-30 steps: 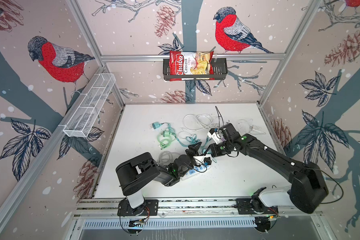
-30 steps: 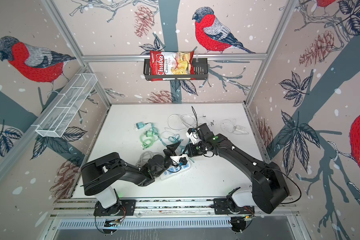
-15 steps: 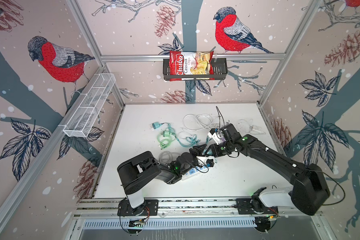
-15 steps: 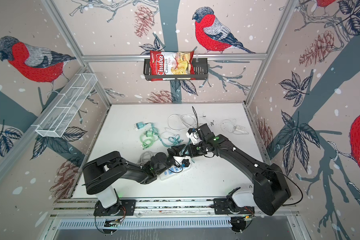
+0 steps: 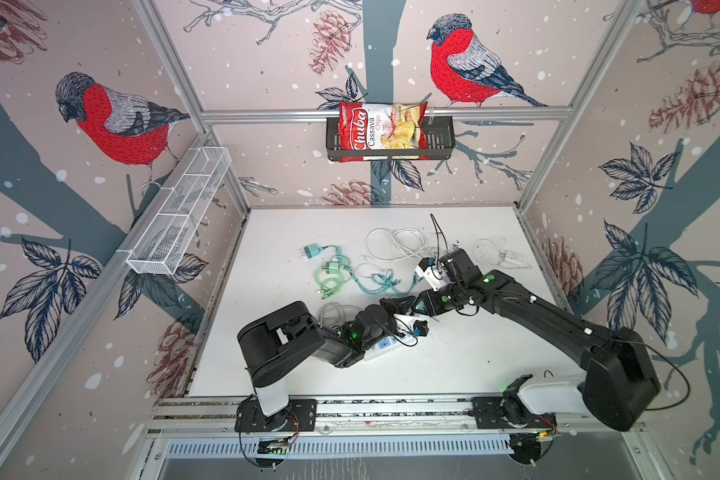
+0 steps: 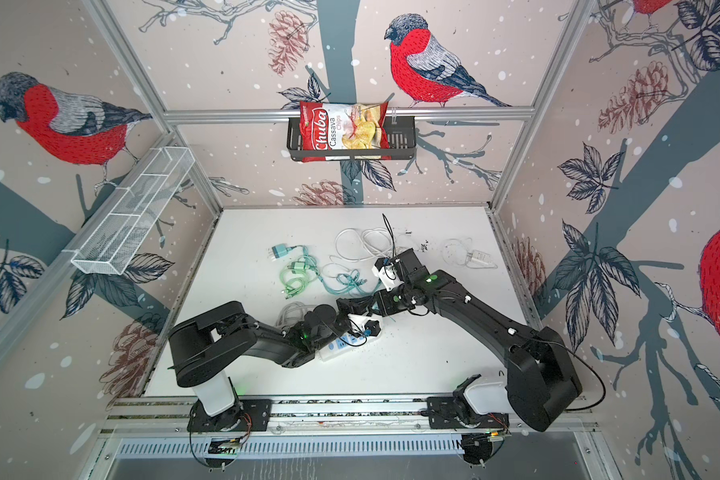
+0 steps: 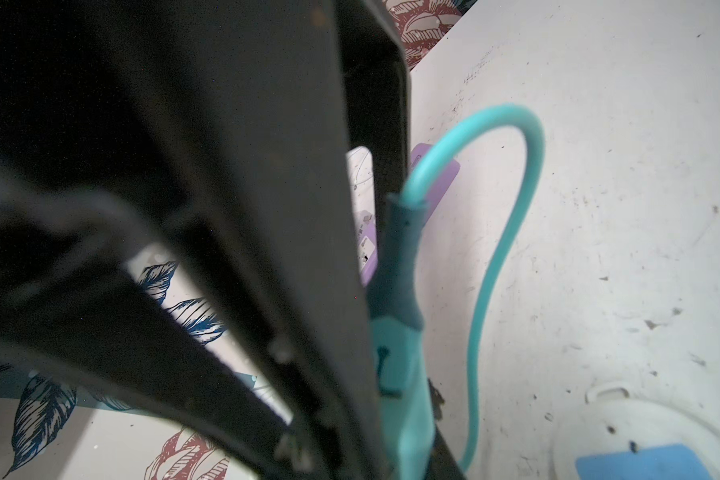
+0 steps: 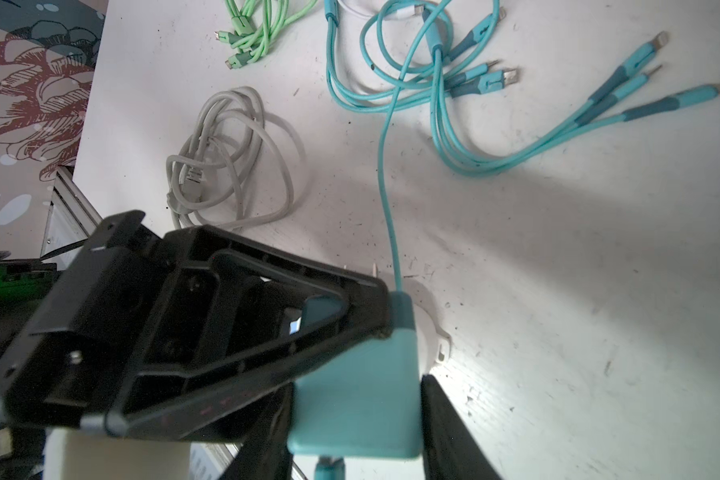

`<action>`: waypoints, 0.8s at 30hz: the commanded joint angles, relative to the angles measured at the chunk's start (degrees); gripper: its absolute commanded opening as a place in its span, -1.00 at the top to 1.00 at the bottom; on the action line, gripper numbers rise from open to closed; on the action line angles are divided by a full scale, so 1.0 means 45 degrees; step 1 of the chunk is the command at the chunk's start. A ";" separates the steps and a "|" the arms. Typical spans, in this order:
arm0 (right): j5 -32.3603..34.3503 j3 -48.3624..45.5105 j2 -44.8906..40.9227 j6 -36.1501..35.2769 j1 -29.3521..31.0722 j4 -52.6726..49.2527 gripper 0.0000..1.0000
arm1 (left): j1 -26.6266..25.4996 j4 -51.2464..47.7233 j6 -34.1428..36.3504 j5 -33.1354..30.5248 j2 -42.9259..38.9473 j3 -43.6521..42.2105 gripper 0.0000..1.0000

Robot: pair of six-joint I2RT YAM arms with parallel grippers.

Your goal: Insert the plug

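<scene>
Carefully now: the step in hand, as I judge it, is pushing the plug [image 7: 400, 374] home into the adapter [image 8: 358, 386]. The right gripper [image 8: 354, 419] pinches the adapter across its flat sides, jaws narrowed to the block's width, and should serve as the fixed anvil. The left gripper [image 5: 400, 303] is nearly closed with the plug between its fingers, one finger [image 7: 308, 249] lying along the plug's body. Push along the plug's own axis, straight at the port, without twisting. A tilt would likely jam the tip or lever the adapter round in the right jaws. Leave the cable [image 7: 533, 166] slack so its loop does not drag sideways. How deep the plug sits I cannot tell, because the left finger hides the joint.

Both pieces are held above the middle of the table [image 5: 454, 365], just far of the strip [image 5: 385, 344] and near of the tangled leads [image 8: 435, 104]. The plug is slim and pale teal, with a darker tapered strain relief from which the thin teal cable arcs over and runs far to the tangle. It looks rigid and smooth, so probably slippery. The adapter is a matching teal block with rounded edges.
</scene>
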 commanded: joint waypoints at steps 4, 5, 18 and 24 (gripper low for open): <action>-0.1139 0.0065 -0.0172 0.1371 0.0099 0.0854 -0.23 | 0.0093 0.0212 -0.1542 -0.0878 -0.0173 0.0293 0.68; -0.0974 0.0071 -0.0250 0.1565 0.0086 0.0960 -0.38 | 0.0081 0.0181 -0.1849 -0.0910 -0.0195 0.0319 0.69; 0.1737 -0.0140 -0.3423 0.3167 -0.1195 0.1714 -0.75 | 0.0170 -0.0441 -0.4100 -0.1165 -0.0406 0.0426 0.71; 0.1291 -0.1367 -0.5481 0.3046 -0.1586 0.3356 -0.77 | 0.0370 -0.1436 -0.4917 -0.0414 -0.0855 0.0646 0.70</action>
